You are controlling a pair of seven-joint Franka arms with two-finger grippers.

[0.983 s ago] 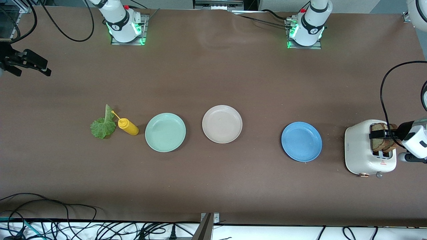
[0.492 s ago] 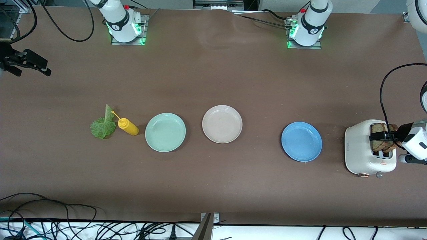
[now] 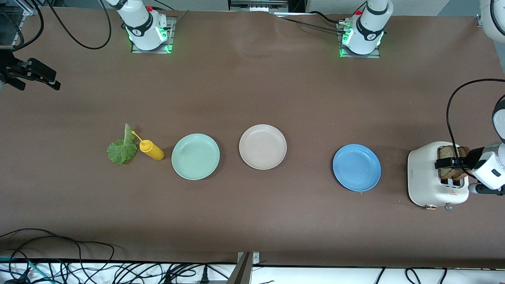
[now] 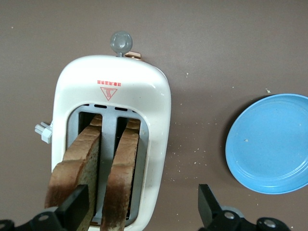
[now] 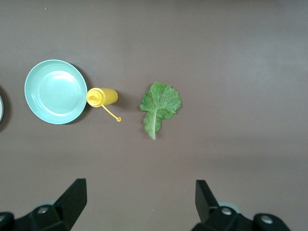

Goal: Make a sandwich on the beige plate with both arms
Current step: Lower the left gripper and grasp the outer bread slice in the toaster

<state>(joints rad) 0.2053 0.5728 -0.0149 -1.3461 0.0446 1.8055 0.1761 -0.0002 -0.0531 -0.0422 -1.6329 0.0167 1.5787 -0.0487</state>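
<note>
Beside the round beige plate (image 3: 262, 146): round mint-green plate (image 3: 195, 156) toward the right arm's end, round blue plate (image 3: 356, 167) toward the left arm's end.

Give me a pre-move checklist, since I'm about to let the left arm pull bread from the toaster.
1. Left gripper open over the toaster: ok.
2. Two bread slices standing in the slots: ok.
3. Gripper straddling just one slice: not ok; the span looks much wider.
4. Beige plate bare and ready: ok.
5. Lettuce leaf lying free on the table beside the yellow bottle: ok.
6. Right gripper open, waiting well away from the lettuce leaf: ok.
</note>
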